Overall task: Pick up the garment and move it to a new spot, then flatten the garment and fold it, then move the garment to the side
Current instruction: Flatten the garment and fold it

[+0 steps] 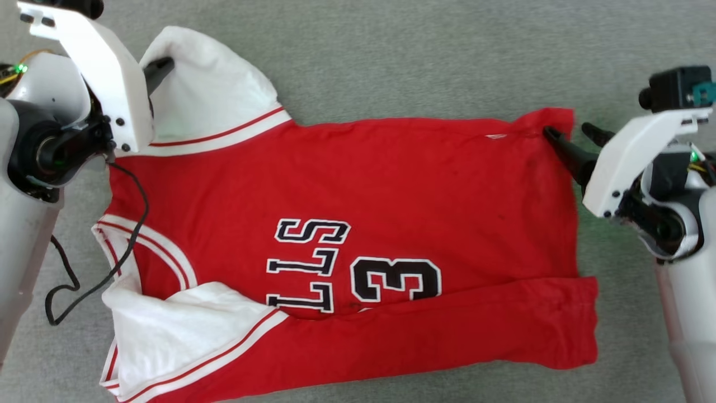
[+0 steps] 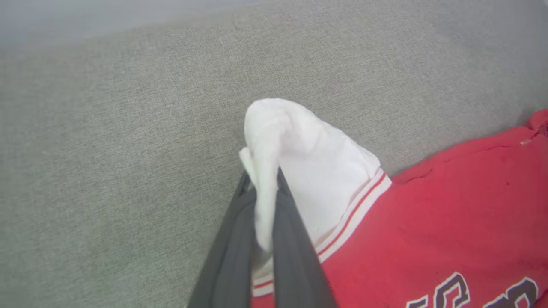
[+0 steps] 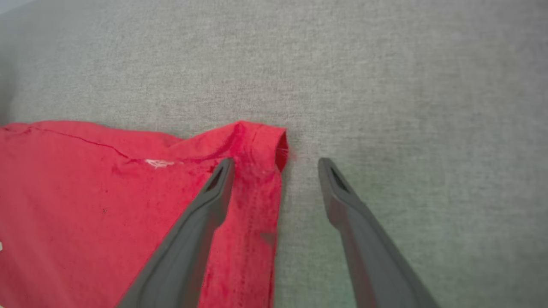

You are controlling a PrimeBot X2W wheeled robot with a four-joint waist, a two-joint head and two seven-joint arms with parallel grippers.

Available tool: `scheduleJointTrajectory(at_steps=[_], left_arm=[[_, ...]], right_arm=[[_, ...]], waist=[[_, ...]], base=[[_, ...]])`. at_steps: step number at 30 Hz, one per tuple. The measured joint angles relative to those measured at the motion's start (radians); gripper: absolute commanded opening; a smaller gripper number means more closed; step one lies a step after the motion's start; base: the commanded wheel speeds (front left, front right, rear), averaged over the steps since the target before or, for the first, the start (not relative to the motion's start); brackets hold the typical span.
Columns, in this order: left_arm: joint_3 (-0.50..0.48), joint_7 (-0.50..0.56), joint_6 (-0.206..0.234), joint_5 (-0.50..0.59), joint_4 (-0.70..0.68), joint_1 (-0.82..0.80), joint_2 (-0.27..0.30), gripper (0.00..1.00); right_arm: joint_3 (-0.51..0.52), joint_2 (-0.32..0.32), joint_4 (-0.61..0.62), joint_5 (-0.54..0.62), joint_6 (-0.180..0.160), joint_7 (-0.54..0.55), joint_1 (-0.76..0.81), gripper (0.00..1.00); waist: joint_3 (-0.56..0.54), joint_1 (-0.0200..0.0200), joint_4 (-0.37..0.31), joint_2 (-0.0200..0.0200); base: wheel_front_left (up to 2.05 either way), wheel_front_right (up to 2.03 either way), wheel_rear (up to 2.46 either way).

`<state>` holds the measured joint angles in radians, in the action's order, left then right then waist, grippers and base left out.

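The red garment point(image 1: 358, 184) lies spread on the grey surface with its near long edge folded up over the lower part of the letters and the "3". My left gripper point(image 1: 162, 66) is shut on the far white sleeve point(image 2: 317, 171), whose cloth bunches up between the dark fingers point(image 2: 295, 239). My right gripper point(image 1: 570, 134) is open at the garment's far hem corner point(image 3: 261, 141); one finger point(image 3: 205, 209) lies over the red cloth, the other finger point(image 3: 346, 205) is over bare surface, just off the hem.
A grey fabric surface point(image 1: 419, 56) runs all around the garment. A black cable point(image 1: 95, 280) hangs from my left arm and loops over the collar area. The near white sleeve point(image 1: 168, 330) lies folded at the lower left.
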<state>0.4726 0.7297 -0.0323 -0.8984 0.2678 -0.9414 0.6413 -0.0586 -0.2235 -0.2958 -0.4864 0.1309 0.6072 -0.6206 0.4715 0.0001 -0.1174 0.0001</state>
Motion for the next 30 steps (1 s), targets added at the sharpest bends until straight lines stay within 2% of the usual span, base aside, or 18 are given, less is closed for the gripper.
scheduleJointTrajectory(at_steps=[6,7,9,12,15,21,25,30], left_arm=[[0.006,-0.027,-0.012,0.008,-0.028,-0.005,-0.007,0.0],[0.006,-0.032,-0.012,0.008,-0.03,-0.003,-0.007,0.0],[0.002,-0.049,-0.017,0.007,-0.032,0.004,-0.006,0.0],[-0.003,-0.077,-0.022,0.006,-0.031,0.019,-0.007,0.0],[-0.015,-0.121,-0.028,0.005,-0.029,0.04,-0.009,0.0],[-0.044,-0.214,-0.028,-0.007,-0.058,0.139,-0.003,0.0],[-0.064,-0.273,-0.002,-0.018,-0.109,0.262,0.014,0.0],[-0.087,-0.334,0.052,-0.049,-0.17,0.471,0.024,0.0]], right_arm=[[-0.016,-0.016,-0.124,0.006,0.0,0.15,-0.109,1.0],[-0.016,-0.018,-0.137,0.013,0.001,0.18,-0.124,0.58],[-0.013,-0.019,-0.157,0.022,0.001,0.227,-0.147,0.0],[-0.014,-0.022,-0.161,0.036,0.0,0.247,-0.159,0.0],[-0.014,-0.024,-0.142,0.052,0.0,0.214,-0.156,0.0],[0.013,-0.032,-0.018,0.05,0.0,0.141,-0.097,0.0],[0.03,-0.029,0.064,0.045,0.0,0.115,0.021,0.0],[0.059,-0.011,0.122,0.034,0.0,0.1,0.198,0.0]], waist=[[0.036,-0.0001,0.041,0.0],[0.039,-0.0001,0.046,0.0],[0.04,-0.0001,0.053,0.0],[0.033,-0.0001,0.058,0.0],[0.014,0.0,0.061,0.0],[-0.055,0.0,0.07,0.0],[-0.115,0.0,0.075,0.0],[-0.188,-0.0001,0.082,0.0]], base=[[0.0,0.0,0.0],[0.0,0.0,0.0],[0.0,0.0,0.0],[0.0,0.0,0.0],[0.0,0.0,0.0],[0.0,0.0,0.0],[0.0,0.0,0.0],[0.0,0.0,0.0]])
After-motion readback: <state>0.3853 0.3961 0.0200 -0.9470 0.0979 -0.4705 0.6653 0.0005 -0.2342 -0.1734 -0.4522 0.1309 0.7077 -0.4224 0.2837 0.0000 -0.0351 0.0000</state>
